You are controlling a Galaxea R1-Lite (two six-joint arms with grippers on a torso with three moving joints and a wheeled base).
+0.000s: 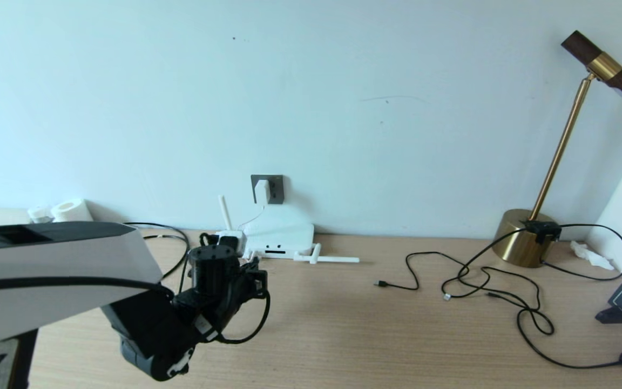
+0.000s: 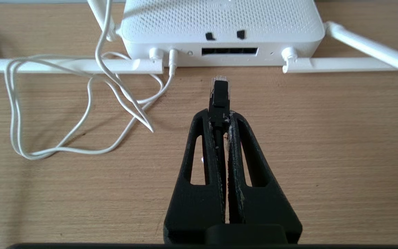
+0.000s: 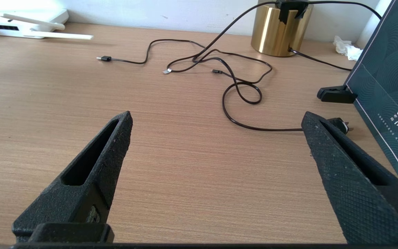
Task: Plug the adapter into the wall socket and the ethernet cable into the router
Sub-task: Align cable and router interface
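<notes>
My left gripper [image 2: 219,116] is shut on the clip plug of the black ethernet cable [image 2: 219,94]. The plug points at the router [image 2: 219,20] and stands a short way before its dark port slot [image 2: 229,51], not touching it. In the head view the left gripper [image 1: 251,268] hovers just in front of the flat white router [image 1: 284,233], with a black cable [image 1: 261,317] looping under the wrist. The white adapter [image 1: 262,190] sits in the dark grey wall socket [image 1: 276,189]; its thin white cord [image 2: 92,103] runs to the router. My right gripper [image 3: 218,119] is open over bare table.
Some router antennas [image 1: 327,259] lie flat on the wooden table [image 1: 354,335]. Thin black cables [image 1: 484,286] with small plugs sprawl at the right, near a brass lamp base [image 1: 521,237] and a dark box [image 3: 389,86]. Rolls of tape [image 1: 71,209] stand at the far left.
</notes>
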